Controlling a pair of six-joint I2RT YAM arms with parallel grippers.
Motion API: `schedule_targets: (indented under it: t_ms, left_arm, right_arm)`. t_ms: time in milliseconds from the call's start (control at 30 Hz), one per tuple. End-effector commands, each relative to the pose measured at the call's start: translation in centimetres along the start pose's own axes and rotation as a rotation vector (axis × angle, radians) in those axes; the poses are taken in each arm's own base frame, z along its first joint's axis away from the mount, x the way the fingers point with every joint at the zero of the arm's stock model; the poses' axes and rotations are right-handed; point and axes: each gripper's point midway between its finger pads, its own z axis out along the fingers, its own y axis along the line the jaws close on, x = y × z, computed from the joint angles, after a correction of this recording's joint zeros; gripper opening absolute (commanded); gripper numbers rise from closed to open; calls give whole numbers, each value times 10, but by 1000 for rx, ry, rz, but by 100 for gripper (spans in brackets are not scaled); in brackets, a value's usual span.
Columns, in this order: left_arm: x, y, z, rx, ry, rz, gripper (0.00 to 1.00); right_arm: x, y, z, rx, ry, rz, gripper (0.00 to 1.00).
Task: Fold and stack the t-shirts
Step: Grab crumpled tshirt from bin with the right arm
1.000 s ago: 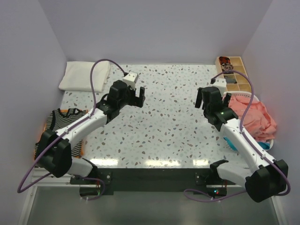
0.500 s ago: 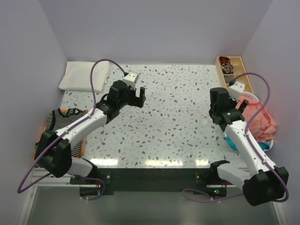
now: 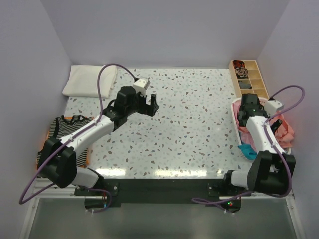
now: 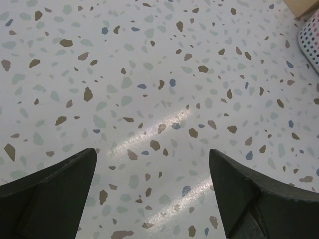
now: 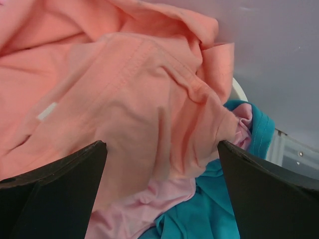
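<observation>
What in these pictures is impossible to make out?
- Top view: the right arm covers the t-shirt pile; count unknown.
- Top view: the left arm hides part of the striped t-shirt.
- Top view: wooden box contents too small.
- Right wrist view: white neck label blurred, unreadable.

The surface (image 3: pixel 189 114) has a hard, smooth, speckled stone-look finish, glossy enough to carry streaks of reflected light. The salmon-pink t-shirt (image 5: pixel 124 114) is soft matt knit cloth with a stitched seam and a small white label (image 5: pixel 47 110). The pink t-shirt (image 5: pixel 149 206), teal t-shirt (image 5: pixel 219 209), striped t-shirt (image 3: pixel 67 124) and folded white cloth (image 3: pixel 89 80) look like similar matt fabric. The left pincer (image 4: pixel 152 154) and right pincer (image 5: pixel 162 147) have fingers (image 4: pixel 45 199) of matt black plastic, faintly grained, while the arm shells (image 3: pixel 94 130) are smooth white plastic, the cable (image 3: pixel 107 67) has smooth purple sheathing and the compartment box (image 3: pixel 235 78) is pale bare-looking wood.
</observation>
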Motion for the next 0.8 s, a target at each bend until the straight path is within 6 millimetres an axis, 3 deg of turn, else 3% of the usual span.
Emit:
schedule_targets:
  t_ms: [0, 200, 267, 300, 367, 400, 500, 567, 767]
  left_arm:
    - [-22, -17, 0, 89, -47, -33, 100]
    - [-15, -21, 11, 111, -9, -54, 100]
    - [-15, -23, 12, 121, -5, -55, 100]
    - [-15, -24, 13, 124, -3, -53, 100]
    - [-18, -23, 13, 121, -9, -48, 100]
    - [-17, -22, 13, 117, -7, -47, 100]
    - [-14, -21, 14, 111, 0, -43, 100]
    - [-9, -20, 17, 110, 12, -45, 100]
    - [-5, -19, 19, 108, 21, -44, 100]
  right_arm:
    - [4, -12, 19, 108, 14, 65, 99]
    - [-3, -15, 15, 73, -13, 103, 98]
    - [-1, -14, 17, 71, -10, 97, 89]
    - [2, -13, 18, 73, 1, 85, 69]
    - [2, -13, 21, 77, 17, 83, 46]
    - [3, -14, 22, 83, 21, 81, 24]
    - [2, -13, 21, 63, 22, 90, 5]
    - [0, -13, 19, 46, 12, 111, 0]
    - [-18, -12, 2, -103, -49, 209, 0]
